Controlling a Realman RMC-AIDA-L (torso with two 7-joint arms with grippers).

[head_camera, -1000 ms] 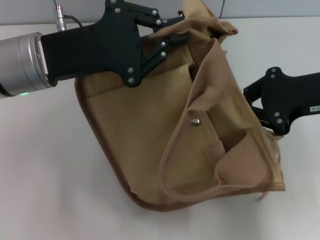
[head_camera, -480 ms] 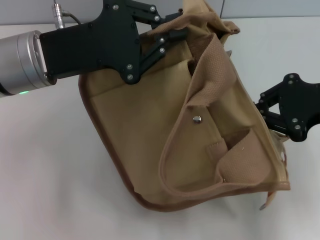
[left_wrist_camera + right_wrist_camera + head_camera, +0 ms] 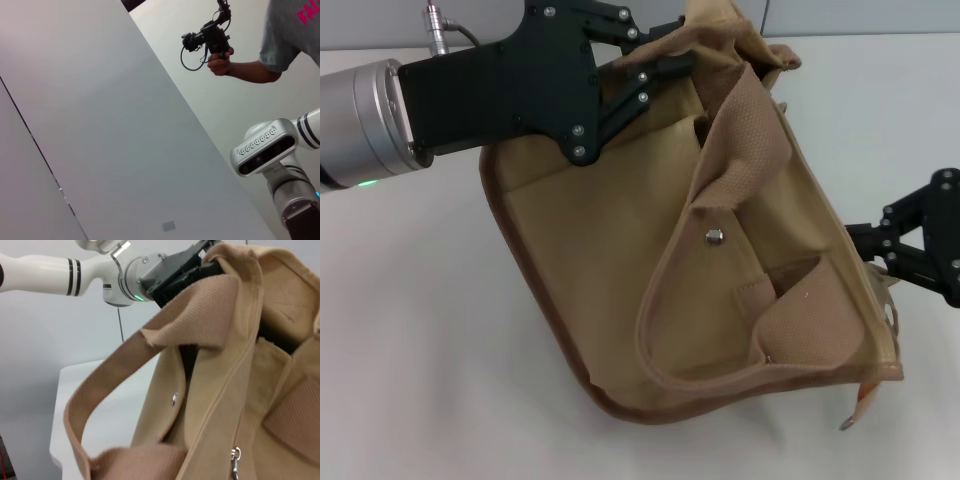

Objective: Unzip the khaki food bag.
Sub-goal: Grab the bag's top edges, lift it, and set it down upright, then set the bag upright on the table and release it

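The khaki food bag [image 3: 610, 260] is held up off the white table, tilted, with its snap pocket [image 3: 714, 237] facing me. My left gripper [image 3: 670, 62] is shut on the bag's upper edge at the back. My right gripper [image 3: 865, 245] is at the bag's right edge, near the zipper side; whether it touches the fabric does not show. A small silver piece [image 3: 844, 425] hangs on a tab at the bag's lower right corner. The right wrist view shows the bag [image 3: 280, 365] close up, with a webbing handle [image 3: 150, 365], the snap [image 3: 174, 399] and a silver zipper pull [image 3: 234, 456] hanging free.
The white table [image 3: 420, 350] lies under and around the bag. The left wrist view shows only a pale wall [image 3: 125, 125], a person's hand holding a device [image 3: 215, 40] and a robot arm [image 3: 280, 165].
My right gripper has moved right, toward the frame's edge. The bag's lower right corner shifted slightly right, and the tab with the silver piece has come further into view. My left gripper kept its hold.
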